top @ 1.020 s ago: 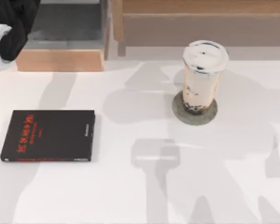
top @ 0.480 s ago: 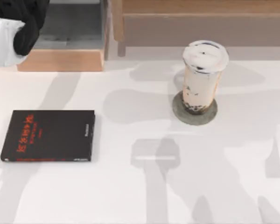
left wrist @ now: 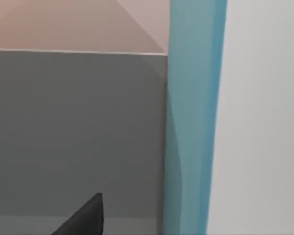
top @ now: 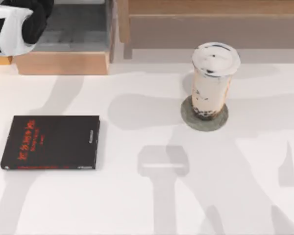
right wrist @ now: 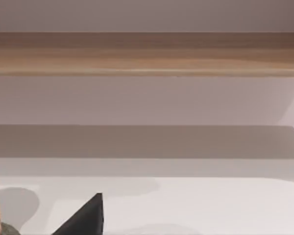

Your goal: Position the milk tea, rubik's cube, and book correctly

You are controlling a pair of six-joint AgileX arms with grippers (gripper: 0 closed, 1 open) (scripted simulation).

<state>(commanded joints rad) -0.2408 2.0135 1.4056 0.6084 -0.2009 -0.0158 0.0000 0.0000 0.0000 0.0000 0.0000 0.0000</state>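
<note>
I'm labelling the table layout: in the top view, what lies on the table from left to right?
The book → the coaster with the milk tea standing on it.

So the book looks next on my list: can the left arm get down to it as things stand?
Probably yes. The book lies flat on the table's left side with open table around it, the milk tea well to its right, and the left arm up at the top-left corner.
</note>
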